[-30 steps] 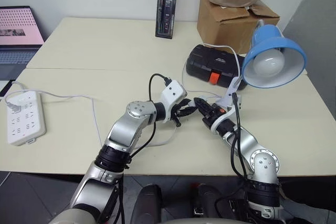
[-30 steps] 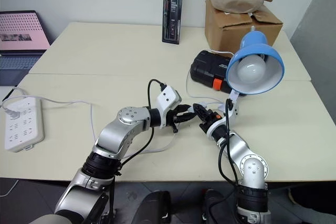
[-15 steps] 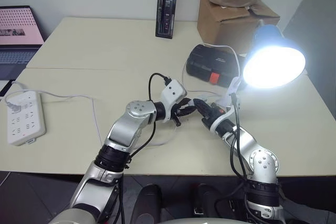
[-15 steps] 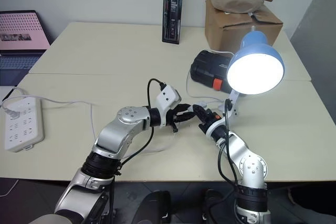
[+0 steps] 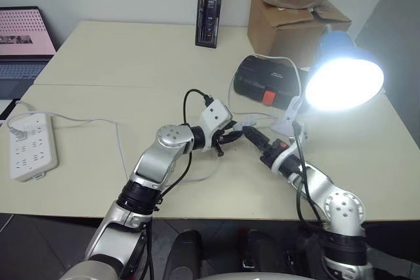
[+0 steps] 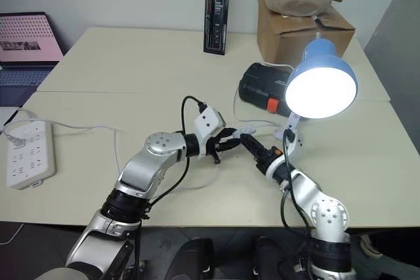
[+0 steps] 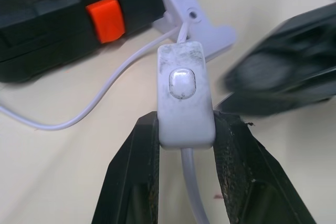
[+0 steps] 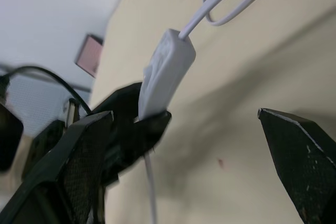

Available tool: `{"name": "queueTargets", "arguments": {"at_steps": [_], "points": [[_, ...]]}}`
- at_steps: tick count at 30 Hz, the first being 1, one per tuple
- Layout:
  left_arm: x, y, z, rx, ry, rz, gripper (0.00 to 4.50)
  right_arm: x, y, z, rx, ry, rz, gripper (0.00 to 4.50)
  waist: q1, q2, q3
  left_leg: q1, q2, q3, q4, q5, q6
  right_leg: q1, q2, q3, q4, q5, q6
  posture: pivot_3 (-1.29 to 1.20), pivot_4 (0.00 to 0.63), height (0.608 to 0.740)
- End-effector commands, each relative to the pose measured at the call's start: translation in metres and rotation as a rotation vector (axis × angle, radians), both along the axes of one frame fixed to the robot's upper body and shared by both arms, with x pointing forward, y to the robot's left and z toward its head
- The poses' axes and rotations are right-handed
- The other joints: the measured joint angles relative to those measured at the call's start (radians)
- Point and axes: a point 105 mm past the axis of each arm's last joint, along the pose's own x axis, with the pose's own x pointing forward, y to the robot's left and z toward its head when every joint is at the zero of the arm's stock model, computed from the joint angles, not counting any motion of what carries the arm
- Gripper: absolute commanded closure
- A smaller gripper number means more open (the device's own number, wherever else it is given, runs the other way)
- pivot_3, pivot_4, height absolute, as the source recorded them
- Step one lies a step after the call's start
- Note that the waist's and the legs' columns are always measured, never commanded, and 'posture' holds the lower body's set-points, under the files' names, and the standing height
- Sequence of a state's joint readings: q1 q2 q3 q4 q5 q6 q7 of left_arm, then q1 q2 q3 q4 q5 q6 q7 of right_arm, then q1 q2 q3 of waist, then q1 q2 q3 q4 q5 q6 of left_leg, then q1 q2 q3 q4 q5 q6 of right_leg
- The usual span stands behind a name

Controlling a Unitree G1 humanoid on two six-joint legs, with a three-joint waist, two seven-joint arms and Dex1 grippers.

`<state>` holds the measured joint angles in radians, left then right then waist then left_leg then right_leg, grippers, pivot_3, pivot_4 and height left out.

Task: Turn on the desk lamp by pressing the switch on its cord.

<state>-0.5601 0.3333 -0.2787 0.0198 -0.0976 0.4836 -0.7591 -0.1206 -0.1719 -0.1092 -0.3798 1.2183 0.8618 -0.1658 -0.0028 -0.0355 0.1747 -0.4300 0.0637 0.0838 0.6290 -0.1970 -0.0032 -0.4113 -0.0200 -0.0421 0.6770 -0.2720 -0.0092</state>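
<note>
The desk lamp stands at the table's right, its blue shade tilted toward me and its bulb glowing bright. Its white clip base rests beside a black case. My left gripper is shut on the switch, a white oblong block held off the table by its lower end, with the rocker button facing up. The thin white cord runs from the switch to the clip base. My right gripper stands open just right of the switch, its fingers spread wide and touching nothing.
A white power strip lies at the left edge with the cord trailing from it. The black case, a cardboard box with a cloth on top, an upright black package and a laptop stand further back.
The lamp went from dark to lit. My right gripper, which was shut at the switch, has opened wide and drawn back a little to the right. My left gripper keeps its hold.
</note>
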Motion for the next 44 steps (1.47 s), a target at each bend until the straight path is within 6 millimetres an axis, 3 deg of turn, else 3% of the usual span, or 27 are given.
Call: {"name": "queueTargets", "arguments": {"at_steps": [1,11,12,18,23,24,28,36,44], "points": [[0.003,0.003,-0.003,0.025,-0.047,0.001,3.4,-0.026,0.001,0.02,-0.269,-0.19,0.158,0.0,0.0,0.0,0.0,0.0,0.0,0.0,0.0,0.0,0.0,0.0,0.0,0.0,0.0,0.0,0.0,0.0,0.15,0.74],[0.006,0.008,-0.024,0.049,-0.027,-0.01,3.4,-0.045,-0.023,0.031,-0.758,-0.425,0.357,0.0,0.002,-0.001,0.0,-0.001,-0.001,-0.001,0.0,0.0,0.0,-0.001,0.0,-0.001,-0.001,0.0,0.0,0.0,0.15,0.74],[0.004,0.008,-0.024,0.05,-0.023,-0.022,2.7,-0.045,-0.025,0.03,-0.79,-0.433,0.369,0.0,0.002,-0.001,0.0,-0.001,0.0,-0.001,0.0,0.0,0.0,-0.001,0.0,-0.001,-0.001,0.0,0.0,0.0,0.15,0.74],[-0.006,0.016,-0.02,0.017,-0.008,-0.012,1.43,-0.043,-0.035,0.027,-0.839,-0.447,0.384,0.0,0.002,-0.001,0.0,-0.001,0.0,-0.001,0.0,0.0,0.0,-0.001,0.0,-0.002,-0.002,0.0,0.0,0.0,0.15,0.74],[-0.023,0.044,-0.011,-0.021,0.021,0.102,0.51,-0.04,-0.043,0.029,-0.917,-0.492,0.428,0.0,0.0,-0.001,0.0,-0.001,0.0,-0.001,0.0,0.0,0.0,-0.001,0.0,-0.001,-0.002,0.0,0.0,0.0,0.15,0.74],[-0.034,0.053,-0.007,-0.034,0.013,0.104,0.37,-0.039,-0.048,0.031,-0.932,-0.509,0.433,0.0,0.0,-0.001,0.0,-0.001,0.0,-0.001,0.0,0.0,0.0,-0.001,0.0,-0.001,-0.002,0.0,0.0,0.0,0.15,0.74],[-0.065,0.076,0.008,-0.075,-0.01,0.112,0.37,-0.036,-0.061,0.039,-0.955,-0.577,0.448,0.0,0.0,0.0,0.001,-0.001,0.001,-0.001,-0.001,0.0,0.0,-0.002,0.0,-0.002,-0.002,0.0,0.0,0.0,0.15,0.74],[-0.079,0.141,0.032,-0.107,0.004,0.278,0.37,-0.03,-0.093,0.058,-0.975,-0.668,0.459,0.0,0.006,-0.001,0.001,0.001,0.0,-0.002,0.001,0.0,0.0,0.0,-0.001,-0.003,-0.001,0.0,0.0,0.0,0.15,0.74],[-0.083,0.152,0.033,-0.053,0.047,0.24,0.37,-0.021,-0.104,0.055,-1.01,-0.691,0.464,0.0,0.007,-0.001,0.001,0.001,0.0,-0.001,0.0,0.0,0.0,0.0,-0.001,-0.003,-0.002,-0.001,-0.001,0.0,0.15,0.74]]}}
